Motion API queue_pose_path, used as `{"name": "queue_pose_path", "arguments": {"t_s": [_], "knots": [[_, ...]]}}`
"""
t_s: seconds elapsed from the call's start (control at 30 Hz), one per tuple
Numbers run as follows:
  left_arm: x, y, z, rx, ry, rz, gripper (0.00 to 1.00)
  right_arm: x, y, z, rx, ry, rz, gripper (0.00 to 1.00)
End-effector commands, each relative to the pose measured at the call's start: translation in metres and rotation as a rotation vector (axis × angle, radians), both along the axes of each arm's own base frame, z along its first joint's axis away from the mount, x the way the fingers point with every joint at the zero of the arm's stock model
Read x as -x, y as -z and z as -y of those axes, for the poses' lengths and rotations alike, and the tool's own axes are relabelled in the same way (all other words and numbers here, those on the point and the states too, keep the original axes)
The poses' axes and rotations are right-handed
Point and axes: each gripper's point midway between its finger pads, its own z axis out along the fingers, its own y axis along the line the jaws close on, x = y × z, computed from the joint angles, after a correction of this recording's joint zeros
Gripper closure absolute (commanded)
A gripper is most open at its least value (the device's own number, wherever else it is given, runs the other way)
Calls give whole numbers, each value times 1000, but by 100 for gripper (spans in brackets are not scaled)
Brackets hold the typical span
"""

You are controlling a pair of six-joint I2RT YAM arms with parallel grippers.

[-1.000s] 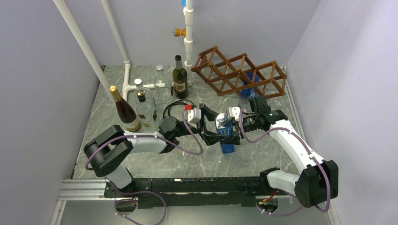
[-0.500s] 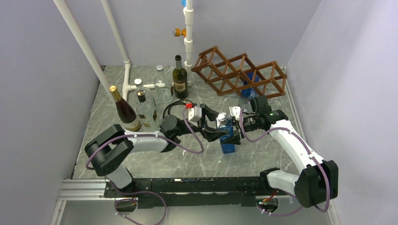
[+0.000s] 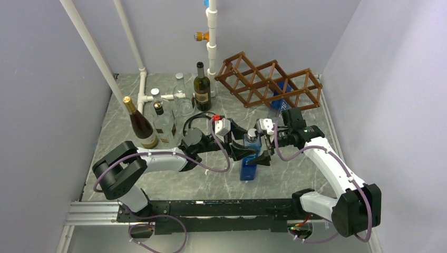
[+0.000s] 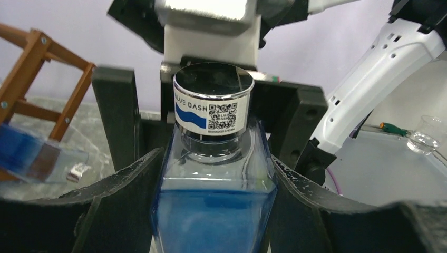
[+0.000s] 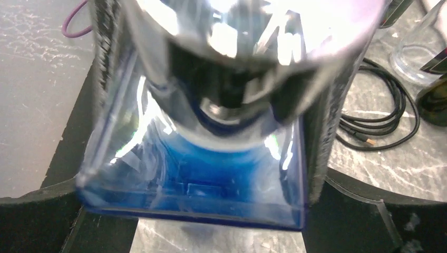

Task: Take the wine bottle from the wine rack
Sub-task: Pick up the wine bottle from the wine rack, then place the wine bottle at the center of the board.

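The wine bottle [image 3: 249, 163] is a square clear bottle of blue liquid with a silver cap. It is held in the air above mid-table, off the brown lattice wine rack [image 3: 253, 74] at the back right. My left gripper [image 3: 245, 146] is shut on its shoulders; in the left wrist view both pads [image 4: 142, 174] press the bottle [image 4: 213, 211]. My right gripper [image 3: 259, 145] is open around the bottle's top from the other side. Its fingers [image 4: 113, 116] stand apart from the glass. The right wrist view is filled by the blurred bottle [image 5: 200, 184]. A second blue bottle [image 3: 282, 95] lies in the rack.
A dark green bottle [image 3: 201, 87], a gold-foiled amber bottle [image 3: 139, 124], a clear bottle [image 3: 164, 124] and glass jars [image 3: 182, 100] stand at the back left. White pipes [image 3: 211, 42] rise at the back. A black cable [image 5: 379, 121] lies near the bottles.
The left gripper has shut on the bottle, and the right gripper's jaws have opened off it. The bottle has shifted slightly toward the near left.
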Motion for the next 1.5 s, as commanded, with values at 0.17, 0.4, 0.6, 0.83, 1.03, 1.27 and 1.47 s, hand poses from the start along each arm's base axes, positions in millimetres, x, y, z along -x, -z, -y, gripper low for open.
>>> {"name": "queue_pose_path", "arguments": {"t_s": [0.17,0.4,0.6,0.83,1.03,1.27,1.47], "knots": [[10,-88,-34,200,-88,132,100,4,-23,-6,-88,-47,70,1],[10,-97,-51,163,-169,183,100,6,-25,0,-91,-48,93,1],[3,-95,-64,96,-257,215,100,4,-26,4,-91,-36,103,1],[-12,-92,-86,59,-383,222,100,1,-20,6,-78,-22,107,1],[-28,-95,-112,49,-501,213,100,-1,-15,7,-66,-14,108,1],[-41,-94,-148,49,-639,198,100,-3,-11,8,-57,-8,106,1],[-50,-84,-175,-5,-742,212,100,-4,-9,8,-51,-4,102,1]]}}
